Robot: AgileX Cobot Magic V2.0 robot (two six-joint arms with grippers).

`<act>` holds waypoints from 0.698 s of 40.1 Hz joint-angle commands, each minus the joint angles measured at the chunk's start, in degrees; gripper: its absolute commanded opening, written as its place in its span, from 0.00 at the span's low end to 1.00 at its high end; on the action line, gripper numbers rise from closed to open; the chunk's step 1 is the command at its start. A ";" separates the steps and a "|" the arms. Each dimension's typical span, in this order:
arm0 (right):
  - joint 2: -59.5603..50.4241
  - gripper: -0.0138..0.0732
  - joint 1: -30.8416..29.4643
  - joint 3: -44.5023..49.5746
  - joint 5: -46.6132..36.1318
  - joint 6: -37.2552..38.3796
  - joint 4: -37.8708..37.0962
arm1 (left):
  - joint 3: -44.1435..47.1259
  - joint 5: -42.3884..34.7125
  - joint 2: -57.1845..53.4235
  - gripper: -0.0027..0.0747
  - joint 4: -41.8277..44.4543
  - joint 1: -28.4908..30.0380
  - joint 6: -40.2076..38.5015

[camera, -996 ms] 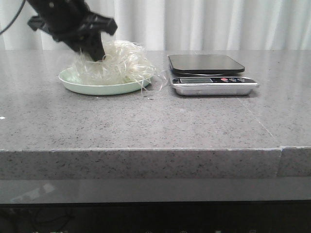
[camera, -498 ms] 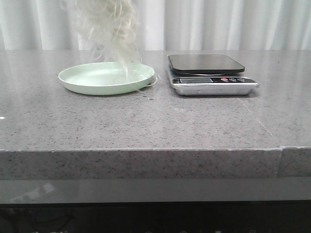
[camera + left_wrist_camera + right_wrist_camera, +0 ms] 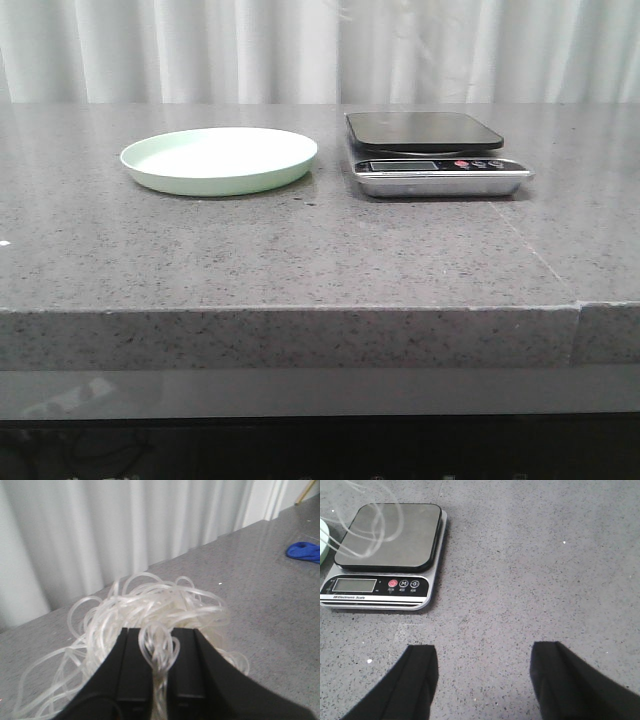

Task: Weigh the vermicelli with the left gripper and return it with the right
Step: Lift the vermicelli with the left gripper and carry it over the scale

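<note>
On the grey speckled stone bench [image 3: 300,250], seen from the front, we find nothing near its front edge. Farther back, on the left, sits a round, shallow, pale green plate [image 3: 219,161] with nothing on it. Just beside it on the right, apart from it, stands a silver kitchen scale [image 3: 437,165] with a dark square weighing pad and a display strip with small buttons facing us. Behind the bench hangs a white pleated curtain [image 3: 250,50]. Neither arm shows in this front view.

From the left wrist camera, we see our matte black left gripper [image 3: 159,680] with its fingers [image 3: 134,665] close together, clamped on the vermicelli [image 3: 150,610], a fluffy tangle of thin, curly, translucent white noodle strands. The mass spreads out past the fingertips, held up above the bench, with the curtain behind it. A small blue object [image 3: 304,551] lies far off on the bench; we cannot tell what it is.

From the right wrist camera, we see our black right gripper [image 3: 485,672] with its fingers [image 3: 420,672] wide apart, holding nothing, above bare bench beside the scale. A few loose noodle loops hang blurred in front of the weighing pad, and the green plate's rim shows at the picture's edge.
</note>
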 commanded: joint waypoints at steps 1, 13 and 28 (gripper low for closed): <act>0.04 0.76 -0.19 -1.96 -3.49 -0.54 -0.40 | -6.17 -6.00 0.54 0.24 -0.88 -1.43 -0.12; 0.04 0.76 -0.19 -1.96 -3.49 -0.54 -0.40 | -8.34 -5.35 8.87 0.24 -0.88 -1.91 -0.12; 0.04 0.76 -0.19 -1.96 -3.44 -0.54 -0.40 | -8.34 3.77 12.26 0.35 -2.31 -1.91 -0.12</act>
